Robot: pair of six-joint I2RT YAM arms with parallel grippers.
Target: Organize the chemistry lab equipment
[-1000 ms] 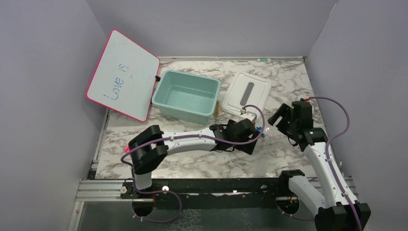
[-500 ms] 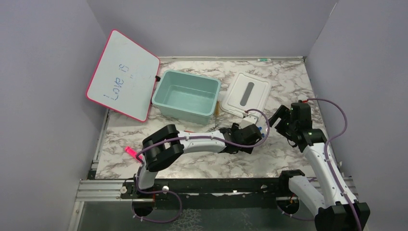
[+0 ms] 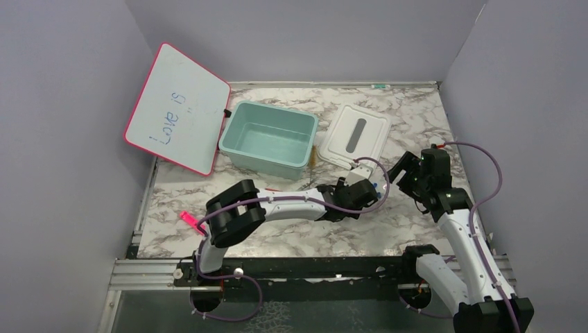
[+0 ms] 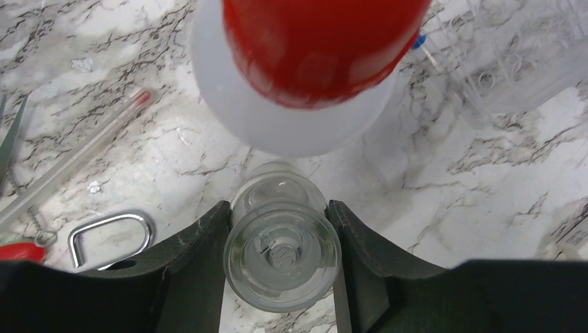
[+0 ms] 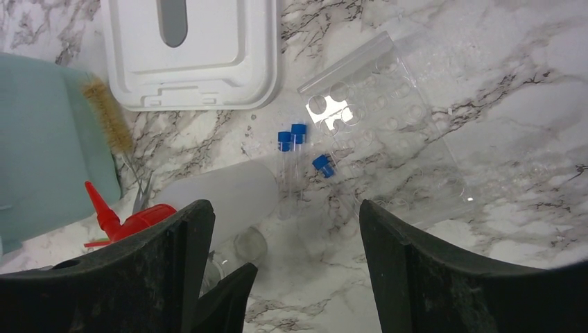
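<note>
1. While low over the table [image 3: 291, 243], clamps small glass flask [image 4: 281, 257] with both fingers of left gripper [image 4: 277, 208] touching it
2. Finds squeeze bottle [image 4: 291, 125] standing just beyond flask, blue-capped vials [image 5: 291, 149] beside it
3. Holds right gripper [image 5: 284, 206] wide open near vials

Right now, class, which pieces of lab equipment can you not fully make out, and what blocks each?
Squeeze bottle: left wrist view, its nozzle is cut off by the top edge.
Tongs: left wrist view, only one handle loop shows; the left gripper and its jaws hide the rest.
Small glass vessel: top view, hidden beneath that gripper; its exact type is unclear.
</note>
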